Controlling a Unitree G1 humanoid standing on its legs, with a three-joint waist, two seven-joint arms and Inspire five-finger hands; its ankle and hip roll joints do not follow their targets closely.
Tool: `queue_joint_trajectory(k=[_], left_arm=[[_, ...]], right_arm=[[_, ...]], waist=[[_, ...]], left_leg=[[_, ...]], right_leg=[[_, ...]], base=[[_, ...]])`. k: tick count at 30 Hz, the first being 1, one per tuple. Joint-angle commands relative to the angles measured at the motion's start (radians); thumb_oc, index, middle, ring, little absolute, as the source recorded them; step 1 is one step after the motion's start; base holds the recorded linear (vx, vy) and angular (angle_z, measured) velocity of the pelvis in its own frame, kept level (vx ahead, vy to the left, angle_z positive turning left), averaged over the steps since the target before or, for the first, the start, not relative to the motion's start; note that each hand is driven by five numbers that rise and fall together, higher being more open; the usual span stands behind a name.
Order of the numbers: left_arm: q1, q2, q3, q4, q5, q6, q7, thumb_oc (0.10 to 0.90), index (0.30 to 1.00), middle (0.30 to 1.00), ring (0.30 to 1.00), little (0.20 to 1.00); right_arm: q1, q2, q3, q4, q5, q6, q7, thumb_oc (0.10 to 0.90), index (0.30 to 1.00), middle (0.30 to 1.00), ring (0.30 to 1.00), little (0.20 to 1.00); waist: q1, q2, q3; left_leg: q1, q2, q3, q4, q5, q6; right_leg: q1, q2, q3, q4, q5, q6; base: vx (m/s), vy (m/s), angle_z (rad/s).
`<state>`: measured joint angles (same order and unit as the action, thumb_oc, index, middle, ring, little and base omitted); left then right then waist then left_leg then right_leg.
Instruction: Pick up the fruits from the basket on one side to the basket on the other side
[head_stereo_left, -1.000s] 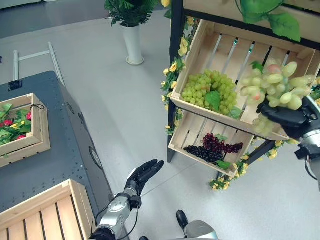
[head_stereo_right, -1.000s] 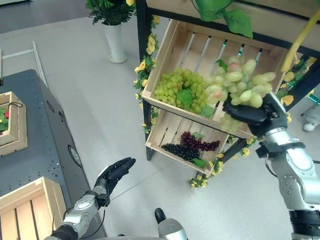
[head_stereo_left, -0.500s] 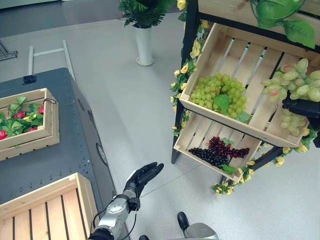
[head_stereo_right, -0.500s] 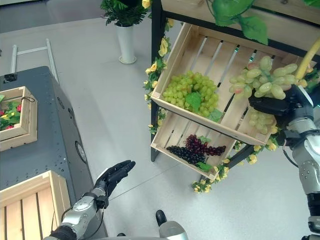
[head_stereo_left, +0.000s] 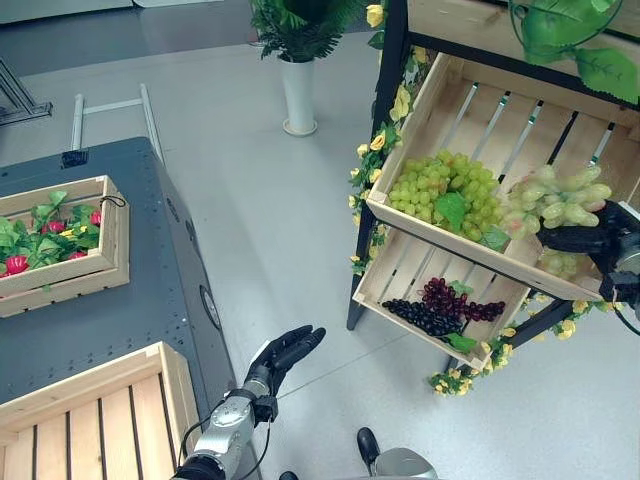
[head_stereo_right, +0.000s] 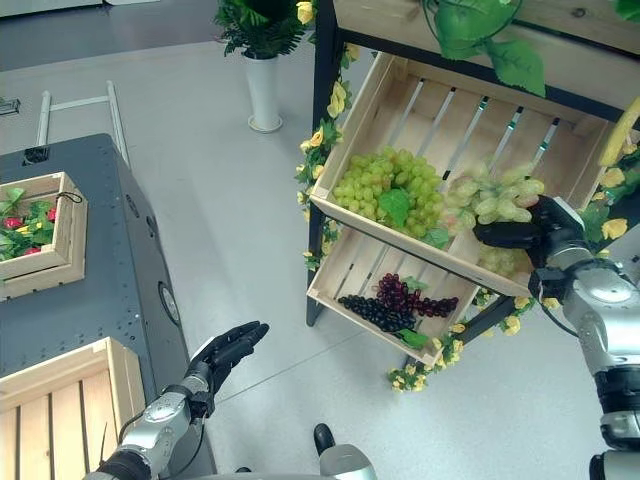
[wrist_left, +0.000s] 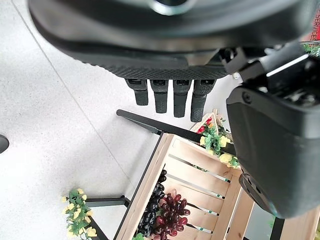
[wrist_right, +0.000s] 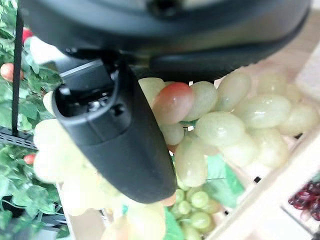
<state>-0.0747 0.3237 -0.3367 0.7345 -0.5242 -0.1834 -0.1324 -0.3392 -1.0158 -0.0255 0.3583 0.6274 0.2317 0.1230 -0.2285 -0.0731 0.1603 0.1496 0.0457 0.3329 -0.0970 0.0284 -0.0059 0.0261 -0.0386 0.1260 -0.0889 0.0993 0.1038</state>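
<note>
Far left of frame: wooden crate of strawberries (head_stereo_left: 60, 245) on the grey table (head_stereo_left: 110, 330); an empty slatted crate (head_stereo_left: 90, 420) at lower left on the same table. Lower centre: left hand (head_stereo_left: 283, 355), fingers straight, relaxed, holding nothing, over the floor. Centre right: rack's upper crate (head_stereo_left: 480, 130) with a green grape bunch (head_stereo_left: 445, 192); lower crate (head_stereo_left: 400, 275) with dark grapes (head_stereo_left: 440, 308). Right edge: right hand (head_stereo_right: 520, 235) grasping a pale green grape bunch (head_stereo_left: 560, 200) at the upper crate's front rim, thumb curled against it.
</note>
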Motion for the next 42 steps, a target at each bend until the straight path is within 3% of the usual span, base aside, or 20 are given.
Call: queue_joint_trajectory(k=[1,11,20,23,25,27,30,32,34,36,37,40,42], left_arm=[[-0.100,0.003,0.003,-0.007,-0.004,-0.092,-0.009,0.800,0.900,0.900,0.900,0.900],[-0.108,0.009,0.002,-0.014,-0.003,-0.071,-0.006,0.800,0.900,0.900,0.900,0.900],[-0.085,0.008,0.014,-0.011,0.008,-0.078,-0.017,0.800,0.900,0.900,0.900,0.900],[-0.081,0.007,0.015,-0.012,0.009,-0.081,-0.020,0.800,0.900,0.900,0.900,0.900],[-0.076,0.003,0.022,-0.009,0.008,-0.089,-0.019,0.800,0.900,0.900,0.900,0.900],[-0.070,0.000,0.028,-0.014,0.009,-0.090,-0.015,0.800,0.900,0.900,0.900,0.900],[-0.065,-0.010,0.038,-0.023,0.018,-0.090,-0.002,0.800,0.900,0.900,0.900,0.900],[-0.058,-0.019,0.041,-0.027,0.024,-0.096,0.005,0.800,0.900,0.900,0.900,0.900],[-0.054,-0.024,0.044,-0.028,0.026,-0.098,0.005,0.800,0.900,0.900,0.900,0.900],[-0.035,-0.040,0.058,-0.027,0.040,-0.109,-0.002,0.800,0.900,0.900,0.900,0.900],[-0.034,-0.041,0.057,-0.026,0.042,-0.111,-0.004,0.800,0.900,0.900,0.900,0.900],[-0.022,-0.058,0.058,-0.023,0.062,-0.118,-0.008,0.800,0.900,0.900,0.900,0.900],[-0.016,-0.064,0.051,-0.021,0.070,-0.124,-0.009,0.800,0.900,0.900,0.900,0.900]], right_arm=[[-0.179,-0.093,-0.037,0.113,-0.068,-0.020,0.010,0.800,0.900,0.900,0.900,0.900],[-0.171,-0.109,-0.032,0.138,-0.077,-0.020,0.014,0.800,0.900,0.900,0.900,0.900],[-0.085,-0.087,-0.087,0.024,-0.097,-0.048,0.021,0.800,0.900,0.900,0.900,0.900],[-0.052,-0.077,-0.104,-0.015,-0.089,-0.083,0.011,0.800,0.900,0.900,0.900,0.900],[-0.015,-0.062,-0.135,-0.074,-0.122,-0.139,-0.018,0.800,0.900,0.900,0.900,0.900],[0.021,-0.045,-0.165,-0.144,-0.218,-0.212,-0.091,0.800,0.900,0.900,0.900,0.900],[0.099,-0.027,-0.218,-0.283,-0.607,-0.330,-0.244,0.800,0.900,0.900,0.900,0.900],[0.183,-0.033,-0.269,-0.440,-0.809,-0.342,-0.279,0.800,0.900,0.900,0.900,0.900],[0.214,-0.030,-0.288,-0.486,-0.849,-0.348,-0.289,0.800,0.900,0.900,0.900,0.900],[0.301,-0.007,-0.321,-0.602,-1.008,-0.415,-0.333,0.800,0.900,0.900,0.900,0.900],[0.310,-0.003,-0.325,-0.614,-1.020,-0.418,-0.337,0.800,0.900,0.900,0.900,0.900],[0.376,0.029,-0.320,-0.697,-1.222,-0.488,-0.411,0.800,0.900,0.900,0.900,0.900],[0.398,0.048,-0.291,-0.723,-1.249,-0.517,-0.412,0.800,0.900,0.900,0.900,0.900]], waist=[[0.032,-0.012,-0.062],[0.029,-0.013,-0.055],[0.017,-0.013,-0.057],[0.011,-0.012,-0.060],[0.000,-0.010,-0.059],[-0.007,-0.008,-0.061],[-0.022,0.001,-0.060],[-0.032,0.012,-0.057],[-0.033,0.016,-0.057],[-0.036,0.026,-0.059],[-0.036,0.026,-0.060],[-0.037,0.037,-0.060],[-0.038,0.049,-0.065]], left_leg=[[0.006,-0.050,-0.040,0.010,-0.137,0.025],[-0.002,-0.049,-0.032,0.010,-0.134,0.026],[-0.005,-0.050,-0.024,0.010,-0.134,0.028],[-0.004,-0.049,-0.020,0.010,-0.135,0.028],[0.001,-0.049,-0.019,0.010,-0.138,0.030],[0.002,-0.048,-0.016,0.010,-0.140,0.032],[0.002,-0.048,-0.011,0.011,-0.141,0.035],[0.003,-0.048,-0.009,0.012,-0.145,0.039],[0.004,-0.049,-0.008,0.012,-0.146,0.040],[0.009,-0.051,-0.006,0.012,-0.151,0.042],[0.009,-0.052,-0.006,0.013,-0.152,0.042],[0.014,-0.052,-0.001,0.015,-0.157,0.044],[0.022,-0.055,-0.013,0.014,-0.178,0.048]], right_leg=[[0.014,0.076,-0.011,0.002,-0.049,-0.004],[0.007,0.076,-0.013,0.004,-0.045,-0.004],[0.001,0.079,-0.003,0.004,-0.046,-0.004],[0.000,0.081,0.000,0.006,-0.048,-0.004],[0.004,0.081,0.001,0.007,-0.051,-0.003],[0.003,0.082,0.005,0.008,-0.053,-0.002],[-0.002,0.085,0.016,0.015,-0.057,0.001],[-0.004,0.088,0.026,0.018,-0.062,0.005],[-0.003,0.088,0.030,0.019,-0.063,0.005],[0.000,0.087,0.032,0.020,-0.069,0.009],[0.000,0.087,0.032,0.020,-0.069,0.010],[0.004,0.083,0.029,0.022,-0.074,0.015],[0.012,0.080,0.023,0.019,-0.091,0.023]], base=[[0.00,0.000,0.00],[0.00,0.000,0.00],[0.00,0.000,0.00],[0.00,0.000,0.00],[0.02,0.010,0.00],[0.00,0.000,0.00],[0.00,0.000,0.00],[0.00,0.016,-0.02],[0.01,0.010,-0.02],[0.02,0.011,-0.04],[0.00,0.000,0.00],[0.02,0.017,0.00],[0.06,0.045,0.04]])
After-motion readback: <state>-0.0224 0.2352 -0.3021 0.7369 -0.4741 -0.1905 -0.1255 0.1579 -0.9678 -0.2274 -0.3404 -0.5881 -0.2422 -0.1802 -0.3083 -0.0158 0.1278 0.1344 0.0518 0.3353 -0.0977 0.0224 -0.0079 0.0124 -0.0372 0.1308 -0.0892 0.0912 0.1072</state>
